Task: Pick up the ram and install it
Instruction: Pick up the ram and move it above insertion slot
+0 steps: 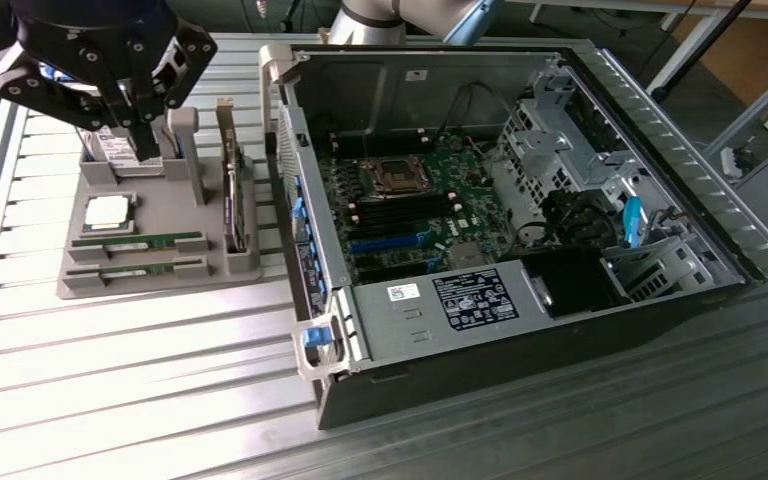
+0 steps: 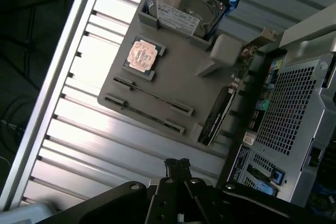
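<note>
The claw [image 1: 145, 152] hangs high over the near end of the grey holder [image 1: 157, 282], roughly above the ram sticks. Its fingertips are drawn together with nothing between them. The ram [image 1: 137, 243] stands on edge in its slot at the holder's near end, well below the claw. A second stick [image 1: 135, 269] lies just beside it, and the square chip [image 1: 107, 212] sits just beyond.

The likely trouble is a bad grasp. The ram sits low in its slot and offers only a thin top edge, so a claw coming down closed would press on it instead of straddling it. A small sideways error could land on the twin stick or the chip. The upright card [image 1: 233, 200] and the grey post [image 1: 187, 155] stand close along one side, and the claw's wide linkages could clip them.

The computer case [image 1: 307, 330] stands just beside the holder, and its tall side wall would catch a low carry. Inside, cables and the drive cage [image 1: 558, 140] crowd the board [image 1: 398, 215].

The table [image 1: 117, 380] has open room toward its near edge and along the edge at the exterior view's left.
</note>
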Robot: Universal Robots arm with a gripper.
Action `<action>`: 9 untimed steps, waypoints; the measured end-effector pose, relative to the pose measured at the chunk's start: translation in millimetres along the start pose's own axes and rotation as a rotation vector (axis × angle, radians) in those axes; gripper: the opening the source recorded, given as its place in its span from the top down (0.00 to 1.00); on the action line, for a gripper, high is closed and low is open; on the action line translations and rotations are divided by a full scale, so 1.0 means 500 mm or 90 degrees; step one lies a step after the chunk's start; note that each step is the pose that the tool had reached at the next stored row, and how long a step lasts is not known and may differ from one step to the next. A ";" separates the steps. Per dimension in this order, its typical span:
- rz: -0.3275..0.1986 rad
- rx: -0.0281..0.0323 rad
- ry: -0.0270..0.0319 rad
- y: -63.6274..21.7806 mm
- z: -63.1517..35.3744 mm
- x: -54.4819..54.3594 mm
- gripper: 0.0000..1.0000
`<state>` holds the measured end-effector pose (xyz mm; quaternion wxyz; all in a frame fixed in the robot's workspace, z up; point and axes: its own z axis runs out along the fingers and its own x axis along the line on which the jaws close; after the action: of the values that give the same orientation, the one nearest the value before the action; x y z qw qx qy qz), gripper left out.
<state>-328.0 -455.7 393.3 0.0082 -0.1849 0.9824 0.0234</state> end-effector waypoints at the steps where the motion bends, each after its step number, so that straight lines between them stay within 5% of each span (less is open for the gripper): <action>1: -0.005 -0.0001 0.0002 0.000 0.000 0.000 0.91; 9: -0.051 -0.0004 0.0025 0.000 0.000 0.000 0.91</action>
<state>-328.0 -455.7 393.3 0.0071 -0.2239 0.9743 0.0230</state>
